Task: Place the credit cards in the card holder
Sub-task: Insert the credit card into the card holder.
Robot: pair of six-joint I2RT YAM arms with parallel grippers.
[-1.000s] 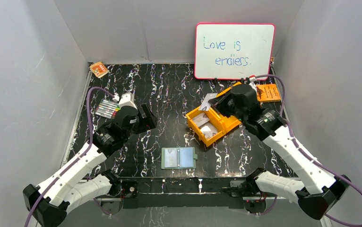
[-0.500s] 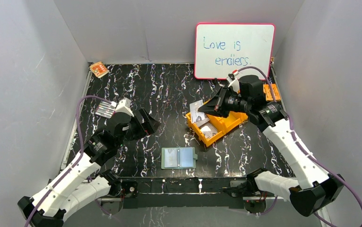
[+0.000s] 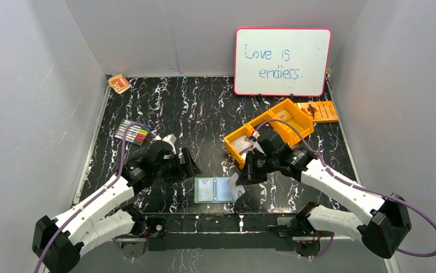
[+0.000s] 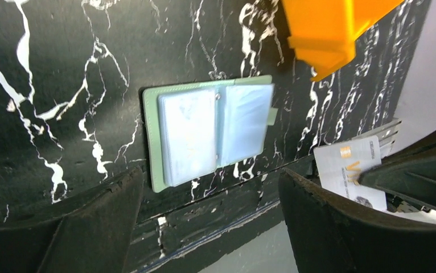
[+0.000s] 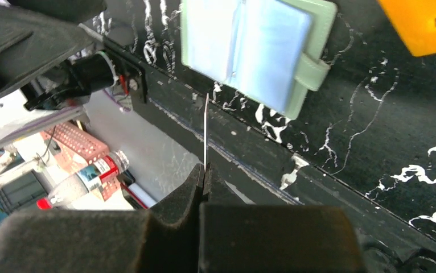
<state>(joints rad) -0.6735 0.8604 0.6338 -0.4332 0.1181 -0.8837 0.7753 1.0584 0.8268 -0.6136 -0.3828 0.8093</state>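
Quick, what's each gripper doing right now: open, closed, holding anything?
Left gripper: open, holding nothing.
Right gripper: closed on a credit card, seen edge-on in the right wrist view.

the table (image 3: 204, 114) is black marble with white veins. the card holder (image 3: 216, 190) at six o'clock is sage green outside, pale grey-blue inside. the tray (image 3: 298, 114) at two o'clock is bright orange. a credit card (image 4: 349, 170) is grey-white with a gold chip. the whiteboard (image 3: 282, 61) at twelve has a pink-red frame and teal writing. the markers (image 3: 132, 132) at nine show many colours.
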